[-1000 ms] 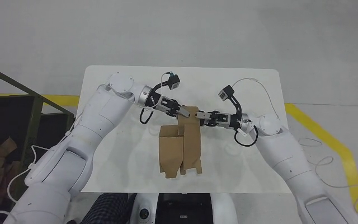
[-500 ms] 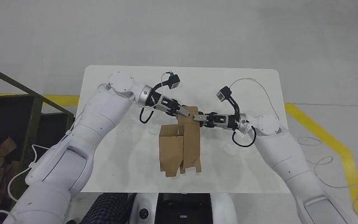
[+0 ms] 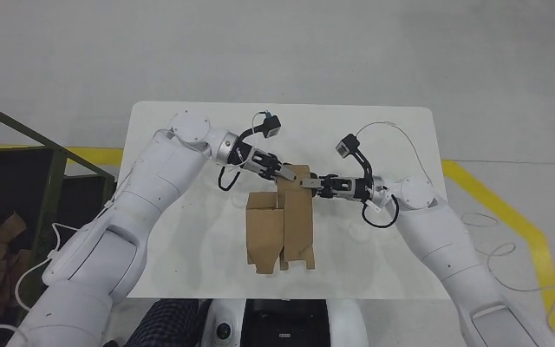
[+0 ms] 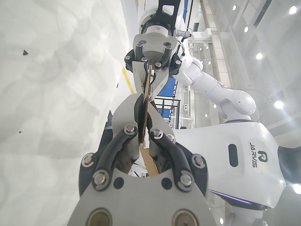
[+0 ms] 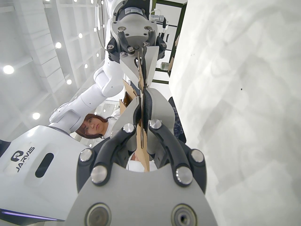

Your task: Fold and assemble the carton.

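A flat brown carton (image 3: pixel 282 227) hangs above the middle of the white table (image 3: pixel 173 130), its flaps pointing toward the near edge. My left gripper (image 3: pixel 284 173) is shut on the carton's far edge from the left side. My right gripper (image 3: pixel 305 183) is shut on the same edge from the right, close beside the left one. In the left wrist view the cardboard edge (image 4: pixel 144 118) runs between my left gripper's (image 4: pixel 143 103) pads, with the right gripper (image 4: pixel 148 85) clamped just beyond. The right wrist view shows the cardboard (image 5: pixel 141 128) pinched in my right gripper (image 5: pixel 142 99), the left gripper (image 5: pixel 141 71) facing it.
A white cable (image 3: pixel 408 139) lies on the floor at the far right. A dark green rack (image 3: pixel 26 165) stands off the table's left side. The table surface around the carton is bare.
Both grippers and the carton have shifted slightly, the right gripper edging a little toward the left one. The left grip has not changed; the right gripper has closed on the cardboard.
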{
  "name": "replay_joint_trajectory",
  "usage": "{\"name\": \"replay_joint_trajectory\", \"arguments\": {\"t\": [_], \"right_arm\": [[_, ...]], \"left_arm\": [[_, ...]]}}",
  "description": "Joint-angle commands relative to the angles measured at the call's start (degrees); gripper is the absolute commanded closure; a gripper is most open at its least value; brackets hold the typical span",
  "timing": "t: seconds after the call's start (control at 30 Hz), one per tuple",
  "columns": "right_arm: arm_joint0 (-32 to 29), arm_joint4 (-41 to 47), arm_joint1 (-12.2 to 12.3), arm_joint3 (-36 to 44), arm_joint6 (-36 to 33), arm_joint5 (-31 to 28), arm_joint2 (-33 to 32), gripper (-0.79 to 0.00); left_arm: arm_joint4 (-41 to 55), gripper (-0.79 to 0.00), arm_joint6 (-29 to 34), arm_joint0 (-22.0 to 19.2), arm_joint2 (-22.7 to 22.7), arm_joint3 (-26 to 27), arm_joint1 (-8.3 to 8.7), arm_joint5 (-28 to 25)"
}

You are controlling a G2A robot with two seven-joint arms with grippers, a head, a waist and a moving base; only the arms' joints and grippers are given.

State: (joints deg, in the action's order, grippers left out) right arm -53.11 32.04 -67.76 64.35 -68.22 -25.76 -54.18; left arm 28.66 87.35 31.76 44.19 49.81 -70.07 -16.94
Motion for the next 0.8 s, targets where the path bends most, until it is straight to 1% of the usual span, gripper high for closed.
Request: {"name": "replay_joint_trajectory", "arguments": {"t": [0.0, 0.03, 0.07, 0.1, 0.23, 0.3, 0.43, 0.57, 0.77], "right_arm": [[-0.2, 0.7, 0.0, -0.1, -0.5, 0.4, -0.2, 0.0], [-0.2, 1.1, 0.0, -0.2, -0.8, 0.7, -0.2, 0.0], [-0.3, 1.4, 0.0, -0.3, -1.0, 1.0, -0.3, 0.0], [-0.4, 1.7, 0.0, -0.5, -1.0, 1.5, -0.4, 0.0], [-0.9, 3.9, 0.0, -1.0, -0.9, 3.6, -1.3, 0.0], [-1.3, 5.1, 0.2, -1.2, -0.5, 4.6, -2.2, 0.0], [-2.9, 5.7, 0.7, -0.1, 1.0, 4.7, -4.5, 0.0], [-6.0, 5.7, 1.5, 2.8, 7.4, 7.4, -7.8, 0.0], [-13.5, 5.6, 2.6, 11.1, 20.1, 11.4, -12.9, 0.0]], "left_arm": [[0.1, -0.197, -0.1, 0.0, 0.1, 0.0, -0.04, -0.1], [0.3, -0.336, -0.3, 0.0, 0.3, 0.0, -0.05, -0.3], [0.5, -0.711, -0.6, 0.1, 0.5, 0.0, -0.05, -0.6], [0.8, -0.785, -0.8, 0.2, 0.8, -0.1, -0.02, -0.8], [1.4, -0.785, -2.1, 0.4, 2.8, -0.3, 0.57, -2.1], [1.5, -0.785, -2.7, 0.8, 4.3, -0.2, 1.12, -2.7], [1.3, -0.785, -3.6, 2.4, 7.4, 0.7, 2.47, -3.1], [0.9, -0.785, -3.9, 4.7, 10.7, 2.6, 4.0, -2.6], [0.9, -0.785, -3.8, 8.6, 14.8, 6.8, 5.89, -0.7]]}}
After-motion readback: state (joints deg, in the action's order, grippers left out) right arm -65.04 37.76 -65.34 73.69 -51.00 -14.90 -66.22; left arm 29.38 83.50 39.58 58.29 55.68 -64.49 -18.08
